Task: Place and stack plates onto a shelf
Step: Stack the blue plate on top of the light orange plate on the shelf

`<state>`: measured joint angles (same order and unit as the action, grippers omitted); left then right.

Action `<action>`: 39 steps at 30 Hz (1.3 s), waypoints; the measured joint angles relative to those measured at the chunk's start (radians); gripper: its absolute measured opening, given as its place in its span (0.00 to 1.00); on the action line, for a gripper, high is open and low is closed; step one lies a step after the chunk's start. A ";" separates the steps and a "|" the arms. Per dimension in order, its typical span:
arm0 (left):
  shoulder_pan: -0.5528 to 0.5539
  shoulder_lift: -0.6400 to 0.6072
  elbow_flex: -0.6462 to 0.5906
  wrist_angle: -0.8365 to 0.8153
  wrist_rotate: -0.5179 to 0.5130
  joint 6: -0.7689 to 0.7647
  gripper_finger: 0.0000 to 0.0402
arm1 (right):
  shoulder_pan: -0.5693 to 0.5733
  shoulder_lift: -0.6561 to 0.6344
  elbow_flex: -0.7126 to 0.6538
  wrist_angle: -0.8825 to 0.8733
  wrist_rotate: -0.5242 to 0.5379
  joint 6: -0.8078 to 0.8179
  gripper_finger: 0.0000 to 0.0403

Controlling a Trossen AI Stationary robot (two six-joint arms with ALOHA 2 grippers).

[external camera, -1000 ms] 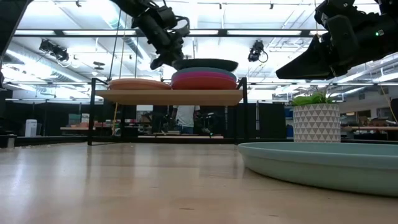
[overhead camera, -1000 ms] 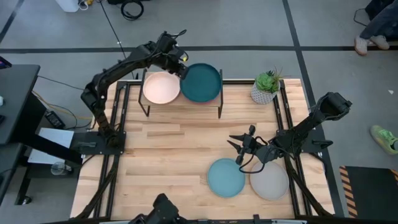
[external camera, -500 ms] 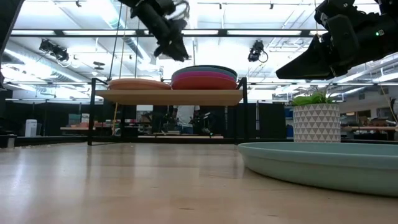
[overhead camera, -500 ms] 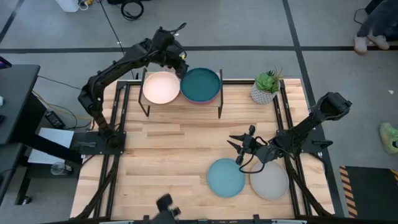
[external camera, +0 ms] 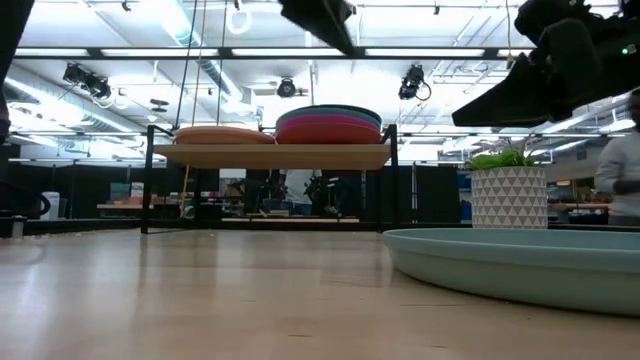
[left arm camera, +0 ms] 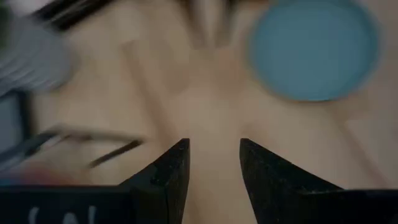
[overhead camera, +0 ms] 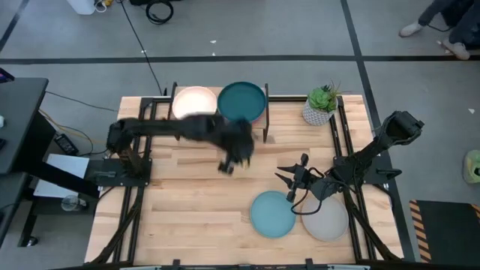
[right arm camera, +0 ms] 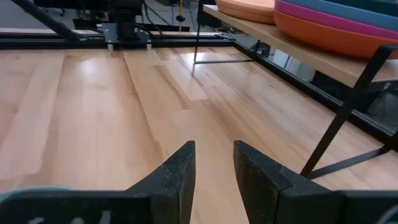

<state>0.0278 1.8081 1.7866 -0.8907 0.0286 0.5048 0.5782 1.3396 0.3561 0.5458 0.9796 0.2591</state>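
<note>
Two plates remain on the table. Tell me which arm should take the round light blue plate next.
Left. The right gripper, open and empty, hangs motionless beside the round light blue plate. The left gripper, also empty, is mid-table, moving toward that plate.

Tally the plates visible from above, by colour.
Cream plate: 1
Dark teal plate: 1
Light blue plate: 1
Grey plate: 1
Total: 4, not counting any plates hidden underneath these.
</note>
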 joint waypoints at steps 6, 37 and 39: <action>-0.151 0.134 0.000 -0.027 -0.008 0.000 0.37 | 0.041 0.000 0.000 -0.028 0.020 0.071 0.29; -0.324 0.440 0.000 0.153 0.071 0.299 0.36 | 0.095 0.000 0.000 -0.153 0.051 0.302 0.29; -0.324 0.440 0.000 0.154 0.085 0.324 0.35 | 0.095 0.000 0.000 -0.154 0.051 0.298 0.29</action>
<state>-0.2963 2.2478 1.7863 -0.7365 0.1137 0.8291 0.6731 1.3396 0.3561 0.3922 1.0306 0.5571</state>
